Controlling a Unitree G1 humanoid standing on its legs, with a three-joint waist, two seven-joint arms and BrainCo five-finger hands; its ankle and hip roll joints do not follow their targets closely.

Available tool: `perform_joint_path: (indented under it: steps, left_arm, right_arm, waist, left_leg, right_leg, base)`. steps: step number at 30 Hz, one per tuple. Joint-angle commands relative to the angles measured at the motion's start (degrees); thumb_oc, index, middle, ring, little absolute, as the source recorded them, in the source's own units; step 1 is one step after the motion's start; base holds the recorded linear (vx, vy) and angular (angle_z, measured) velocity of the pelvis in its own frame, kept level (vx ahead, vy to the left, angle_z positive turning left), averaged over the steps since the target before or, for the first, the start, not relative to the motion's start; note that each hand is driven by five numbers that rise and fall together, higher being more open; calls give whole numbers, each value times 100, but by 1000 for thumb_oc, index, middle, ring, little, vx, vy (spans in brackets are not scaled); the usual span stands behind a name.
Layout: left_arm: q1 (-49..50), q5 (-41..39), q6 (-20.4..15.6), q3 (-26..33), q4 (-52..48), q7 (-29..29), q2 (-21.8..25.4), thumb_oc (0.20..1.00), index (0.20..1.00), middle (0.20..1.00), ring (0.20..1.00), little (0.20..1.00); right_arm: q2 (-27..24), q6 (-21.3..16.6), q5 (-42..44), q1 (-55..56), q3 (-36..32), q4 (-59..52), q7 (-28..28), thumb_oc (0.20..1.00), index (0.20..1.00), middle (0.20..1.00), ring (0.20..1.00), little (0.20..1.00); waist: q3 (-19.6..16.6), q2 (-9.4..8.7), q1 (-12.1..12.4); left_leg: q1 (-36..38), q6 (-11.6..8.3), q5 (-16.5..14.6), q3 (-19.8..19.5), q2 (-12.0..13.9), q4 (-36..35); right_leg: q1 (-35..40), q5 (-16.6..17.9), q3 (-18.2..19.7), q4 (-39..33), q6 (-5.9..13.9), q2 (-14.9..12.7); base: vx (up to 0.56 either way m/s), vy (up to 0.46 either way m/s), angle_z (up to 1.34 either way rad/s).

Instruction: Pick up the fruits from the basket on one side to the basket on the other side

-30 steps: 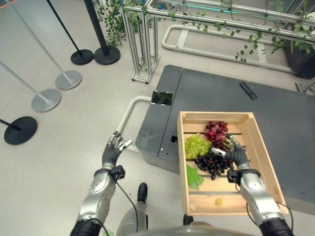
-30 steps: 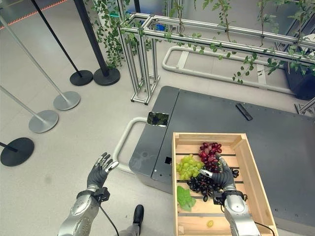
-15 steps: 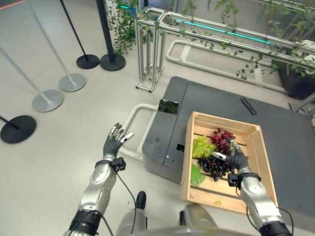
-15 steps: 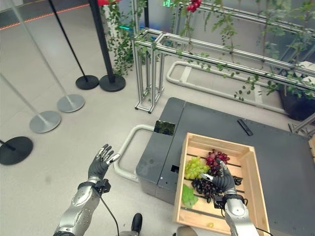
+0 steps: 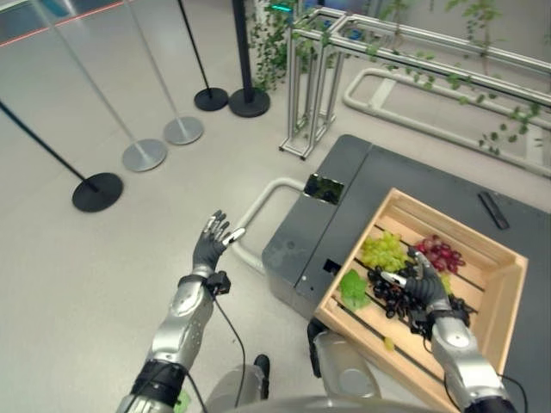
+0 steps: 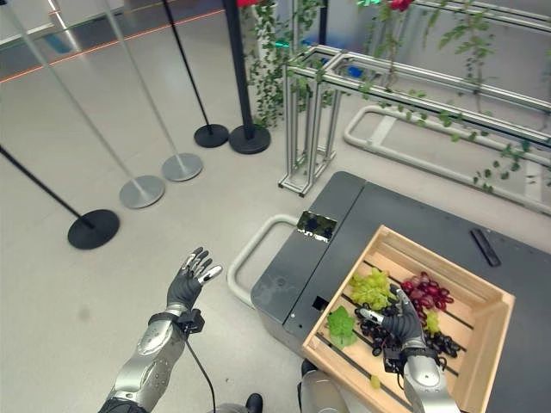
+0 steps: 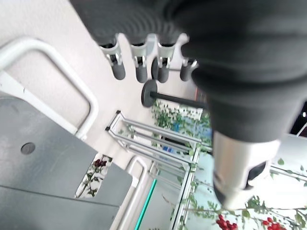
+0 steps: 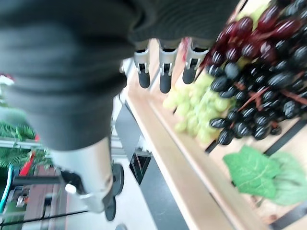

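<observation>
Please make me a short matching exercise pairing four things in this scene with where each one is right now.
Things:
1. right hand
2. left hand
3. green grapes
4. green leaf

Places:
A. spread open above the floor, left of the grey table
B. near the crate's front-left edge, beside the dark grapes
C. over the dark grapes
D. next to the red grapes

Pairs: 1-C, 2-A, 3-D, 4-B

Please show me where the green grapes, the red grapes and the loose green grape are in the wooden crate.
green grapes (image 5: 383, 250), left eye view, middle of the bunch.
red grapes (image 5: 441, 254), left eye view, middle of the bunch.
loose green grape (image 5: 388, 344), left eye view, on the single grape, lying on a slat.
</observation>
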Motion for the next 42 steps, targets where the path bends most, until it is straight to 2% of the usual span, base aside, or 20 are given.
perform_joint_path:
  steps: [1,6,11,16,18,23,24,25,26,27,28,30,31,32,34,35,36,37,39,42]
  left_arm:
    - [-77,-9,-316,2,-298,-70,-13,1000,1000,1000,1000,1000]
    - [-105,-65,-305,-66,-325,-79,-40,1000,1000,1000,1000,1000]
    - [-108,-77,-307,-114,-317,-45,-40,1000,1000,1000,1000,1000]
    - [-136,-57,-290,-130,-317,-4,11,1000,1000,1000,1000,1000]
    - [-112,-23,-271,-99,-304,-3,36,1000,1000,1000,1000,1000]
    - [-94,94,-236,-48,-290,9,54,1000,1000,1000,1000,1000]
    - [-48,159,-239,2,-323,14,75,1000,1000,1000,1000,1000]
    - [-49,160,-238,3,-324,14,76,1000,1000,1000,1000,1000]
    - [-24,164,-240,27,-335,9,89,1000,1000,1000,1000,1000]
    - [-25,176,-212,10,-331,-44,128,1000,1000,1000,1000,1000]
    - [-24,176,-213,9,-331,-44,129,1000,1000,1000,1000,1000]
    - [9,164,-179,57,-392,-31,180,1000,1000,1000,1000,1000]
    - [35,149,-159,61,-420,-33,213,1000,1000,1000,1000,1000]
    - [34,149,-158,60,-422,-32,216,1000,1000,1000,1000,1000]
    - [42,130,-158,69,-410,-11,232,1000,1000,1000,1000,1000]
    - [39,120,-170,74,-425,14,247,1000,1000,1000,1000,1000]
    - [40,79,-183,92,-456,38,264,1000,1000,1000,1000,1000]
    - [41,77,-184,89,-455,38,272,1000,1000,1000,1000,1000]
    - [44,6,-201,112,-454,80,261,1000,1000,1000,1000,1000]
    - [82,-25,-210,156,-484,125,241,1000,1000,1000,1000,1000]
  right_arm:
    - [-305,-264,112,-371,-187,-235,-33,1000,1000,1000,1000,1000]
    - [-464,-273,154,-459,-221,-315,-35,1000,1000,1000,1000,1000]
    - [-427,-281,129,-508,-165,-305,-55,1000,1000,1000,1000,1000]
    - [-308,-229,82,-504,-100,-216,-70,1000,1000,1000,1000,1000]
    - [-198,-208,77,-447,-89,-168,-51,1000,1000,1000,1000,1000]
    - [-11,-169,24,-342,-68,-179,-31,1000,1000,1000,1000,1000]
    - [25,-195,-27,-362,-29,-172,-46,1000,1000,1000,1000,1000]
    - [26,-195,-29,-364,-29,-172,-46,1000,1000,1000,1000,1000]
    - [35,-209,-28,-362,-26,-175,-50,1000,1000,1000,1000,1000]
    - [57,-221,-7,-340,-10,-136,-32,1000,1000,1000,1000,1000]
    - [57,-221,-8,-340,-10,-136,-32,1000,1000,1000,1000,1000]
    - [98,-239,-1,-330,-9,-134,-42,1000,1000,1000,1000,1000]
    - [104,-239,-10,-337,-8,-123,-52,1000,1000,1000,1000,1000]
    - [106,-239,-10,-337,-9,-124,-52,1000,1000,1000,1000,1000]
    - [114,-230,-64,-358,20,-94,-74,1000,1000,1000,1000,1000]
    - [118,-228,-92,-389,27,-70,-106,1000,1000,1000,1000,1000]
    - [99,-224,-85,-432,30,-104,-135,1000,1000,1000,1000,1000]
    - [107,-220,-86,-428,30,-107,-136,1000,1000,1000,1000,1000]
    - [87,-195,-54,-438,24,-162,-145,1000,1000,1000,1000,1000]
    - [47,-160,-129,-409,-12,-222,-137,1000,1000,1000,1000,1000]
  waist:
    - [-585,24,-67]
    - [-670,195,-35]
    - [-646,194,-16]
    - [-551,49,-34]
    - [-499,-52,-64]
    - [-347,-154,-76]
    - [-219,-155,-16]
    - [-216,-148,-17]
    - [-187,-135,24]
    - [-243,-140,42]
    - [-244,-142,45]
    - [-350,-92,226]
    - [-418,-93,311]
    - [-426,-94,316]
    - [-541,-153,442]
    - [-618,-219,518]
    - [-657,-329,600]
    - [-673,-338,609]
    - [-721,-366,592]
    - [-669,-324,555]
  left_leg:
    - [858,-382,-682,-10,225,-321]
    - [665,-531,-543,81,450,-365]
    - [605,-459,-543,136,384,-386]
    - [557,-251,-629,236,168,-323]
    - [626,-149,-667,361,59,-362]
    - [771,-61,-623,697,-2,-524]
    - [717,-43,-529,895,70,-521]
    - [717,-46,-543,894,80,-511]
    - [622,-41,-471,965,117,-474]
    - [418,-45,-243,998,180,-599]
    - [420,-45,-242,1001,179,-603]
    - [122,-87,110,1287,493,-860]
    - [-1,-104,228,1355,571,-944]
    - [-11,-103,251,1359,571,-958]
    - [-177,-153,397,1484,650,-1046]
    - [-297,-217,458,1586,674,-1062]
    - [-520,-295,539,1741,727,-1077]
    - [-526,-292,536,1752,722,-1078]
    - [-818,-368,604,1905,766,-998]
    - [-837,-467,707,1942,864,-1048]
  right_leg:
    - [-33,576,-51,-1344,749,-556]
    - [233,601,-328,-1847,696,-691]
    - [269,696,-241,-1961,712,-735]
    - [112,834,-74,-1778,804,-814]
    - [-5,968,-4,-1677,937,-870]
    - [-173,1205,-105,-1571,1098,-1029]
    - [-285,1159,-544,-1383,1061,-1036]
    - [-289,1143,-548,-1364,1057,-1027]
    - [-262,975,-783,-1174,995,-1021]
    - [-80,645,-631,-866,871,-853]
    - [-83,643,-627,-863,870,-853]
    - [333,112,-838,-326,738,-808]
    - [548,-41,-886,-220,694,-839]
    - [538,-19,-882,-235,694,-839]
    - [880,-88,-896,-315,729,-822]
    - [1124,-9,-895,-615,778,-882]
    - [1272,44,-1011,-1354,857,-1051]
    - [1306,91,-1013,-1449,863,-1053]
    - [1316,98,-1016,-2164,905,-1127]
    - [1254,67,-958,-2205,858,-1029]
  base:
    - [105,-163,27]
    - [83,-120,22]
    - [3,-10,0]
    - [-106,90,-12]
    - [-84,134,-13]
    - [-122,163,-27]
    - [-161,69,-46]
    - [-256,117,-63]
    - [-254,95,-62]
    - [-257,97,-45]
    - [-322,61,-22]
    - [-290,2,-18]
    - [-172,-17,-42]
    - [-171,-50,-74]
    - [-116,-58,-60]
    - [-168,-152,-35]
    - [-158,-147,-47]
    - [-182,-144,-72]
    - [-84,-116,-93]
    - [-14,-115,-20]
